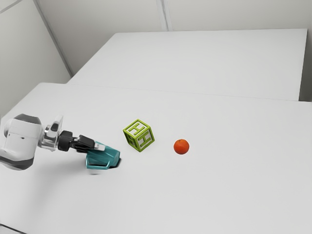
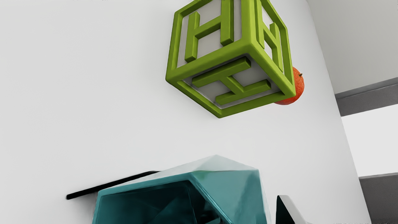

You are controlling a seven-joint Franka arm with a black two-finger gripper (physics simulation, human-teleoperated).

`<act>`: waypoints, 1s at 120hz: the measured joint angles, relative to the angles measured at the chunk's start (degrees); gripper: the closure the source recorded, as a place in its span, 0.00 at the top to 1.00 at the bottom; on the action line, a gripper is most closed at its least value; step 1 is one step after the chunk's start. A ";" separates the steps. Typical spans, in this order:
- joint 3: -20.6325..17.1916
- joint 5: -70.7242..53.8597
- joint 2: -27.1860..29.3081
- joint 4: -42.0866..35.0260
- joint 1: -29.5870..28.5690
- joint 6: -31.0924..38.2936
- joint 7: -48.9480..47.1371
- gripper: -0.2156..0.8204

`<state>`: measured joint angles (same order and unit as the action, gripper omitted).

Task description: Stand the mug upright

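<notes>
- One teal mug (image 1: 110, 157), tipped on its side, on one white table (image 1: 204, 195).
- One gripper (image 1: 100, 146) at the mug; whether it's spread or pinching, I cannot tell.
- One green block (image 1: 139, 135), one orange (image 1: 181, 146).

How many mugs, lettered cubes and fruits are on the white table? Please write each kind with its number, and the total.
Teal, faceted, glossy mug: 1
Green-and-white lettered cube: 1
Round, orange-red fruit: 1
Total: 3
</notes>
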<state>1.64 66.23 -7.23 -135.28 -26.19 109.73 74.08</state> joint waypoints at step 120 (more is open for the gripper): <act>-4.85 -32.81 11.72 9.90 4.42 -1.13 -13.86 0.04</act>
<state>-3.21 33.42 4.49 -125.38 -21.77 108.60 60.23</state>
